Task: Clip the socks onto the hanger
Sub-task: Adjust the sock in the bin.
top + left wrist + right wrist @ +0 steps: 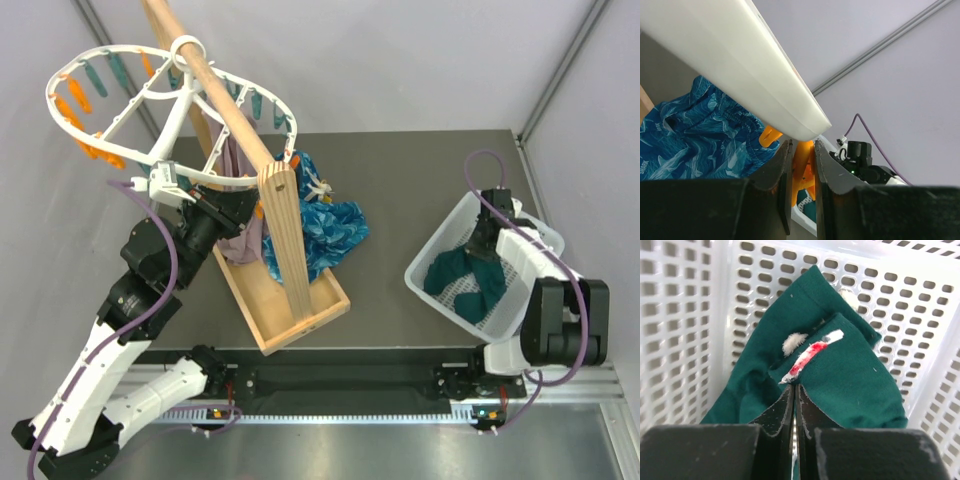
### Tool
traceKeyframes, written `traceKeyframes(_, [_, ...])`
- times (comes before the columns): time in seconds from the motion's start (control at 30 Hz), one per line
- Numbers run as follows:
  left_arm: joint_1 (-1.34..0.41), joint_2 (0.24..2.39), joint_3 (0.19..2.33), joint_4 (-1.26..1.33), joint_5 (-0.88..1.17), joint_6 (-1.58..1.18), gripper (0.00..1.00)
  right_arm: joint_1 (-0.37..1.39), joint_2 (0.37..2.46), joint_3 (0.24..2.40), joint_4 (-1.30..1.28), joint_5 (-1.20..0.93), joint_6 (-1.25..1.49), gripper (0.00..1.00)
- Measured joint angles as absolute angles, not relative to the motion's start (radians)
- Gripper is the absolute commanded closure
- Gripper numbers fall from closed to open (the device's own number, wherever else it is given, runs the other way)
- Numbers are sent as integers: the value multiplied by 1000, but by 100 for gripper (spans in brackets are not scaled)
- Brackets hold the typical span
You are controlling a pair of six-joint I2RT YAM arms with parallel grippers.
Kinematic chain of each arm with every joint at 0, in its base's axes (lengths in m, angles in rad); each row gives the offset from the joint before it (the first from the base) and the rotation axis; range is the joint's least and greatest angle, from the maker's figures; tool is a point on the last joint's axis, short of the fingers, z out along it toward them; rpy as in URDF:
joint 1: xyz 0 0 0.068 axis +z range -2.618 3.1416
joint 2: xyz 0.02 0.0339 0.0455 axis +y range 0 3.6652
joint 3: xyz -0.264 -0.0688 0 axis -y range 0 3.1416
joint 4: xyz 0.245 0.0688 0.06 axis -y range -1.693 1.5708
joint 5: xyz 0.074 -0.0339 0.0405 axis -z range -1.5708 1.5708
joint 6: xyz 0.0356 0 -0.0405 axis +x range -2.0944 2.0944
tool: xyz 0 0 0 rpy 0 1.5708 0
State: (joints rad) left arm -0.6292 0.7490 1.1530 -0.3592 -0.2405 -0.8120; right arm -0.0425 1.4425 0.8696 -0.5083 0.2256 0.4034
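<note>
The right gripper [794,388] is clenched tight, its dark tips pointing at the soft, plain green socks [855,375], which lie just ahead of it in a perforated white plastic basket [685,315]. The left gripper [801,147] grasps a smooth orange peg [803,162] directly under the glossy white rim of the hanger [740,65], with mottled blue cloth [695,135] beyond.

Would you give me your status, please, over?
Left gripper shut on orange peg of hanger. Right gripper shut above sock in basket. Nothing seen blocking.
</note>
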Motion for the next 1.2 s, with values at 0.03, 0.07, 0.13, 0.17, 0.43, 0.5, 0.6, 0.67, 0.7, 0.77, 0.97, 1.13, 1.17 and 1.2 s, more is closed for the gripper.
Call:
traceKeyframes(0.03, [-629, 749, 1153, -359, -241, -812, 100, -43, 1425, 870, -517, 221, 402, 100])
traceKeyframes(0.07, [-629, 749, 1153, -359, -241, -812, 100, -43, 1401, 871, -527, 218, 399, 100])
traceKeyframes(0.13, [-629, 749, 1153, -359, -241, -812, 100, -43, 1341, 884, -551, 216, 392, 100])
traceKeyframes(0.17, [-629, 749, 1153, -359, -241, -812, 100, -43, 1314, 893, -557, 216, 388, 100])
traceKeyframes(0.43, [-629, 749, 1153, -359, -241, -812, 100, -43, 1217, 932, -570, 138, 354, 100])
traceKeyframes(0.5, [-629, 749, 1153, -359, -241, -812, 100, -43, 1218, 932, -570, 103, 340, 100])
traceKeyframes(0.6, [-629, 749, 1153, -359, -240, -812, 100, -44, 1228, 932, -570, 66, 331, 88])
traceKeyframes(0.67, [-629, 749, 1153, -359, -241, -812, 100, -44, 1246, 931, -570, 46, 328, 75])
traceKeyframes(0.7, [-629, 749, 1153, -359, -240, -812, 100, -44, 1254, 931, -570, 39, 324, 65])
traceKeyframes(0.77, [-629, 749, 1153, -359, -240, -813, 100, -44, 1275, 931, -571, 29, 320, 63])
traceKeyframes(0.97, [-629, 744, 1153, -360, -240, -812, 100, -44, 1329, 930, -584, 18, 318, 58])
traceKeyframes(1.13, [-629, 742, 1151, -360, -240, -813, 100, -44, 1335, 929, -587, 41, 323, 58])
traceKeyframes(1.17, [-629, 742, 1151, -360, -239, -813, 100, -44, 1340, 929, -587, 44, 323, 58])
traceKeyframes(1.2, [-629, 742, 1151, -360, -238, -813, 100, -44, 1348, 929, -587, 45, 324, 58])
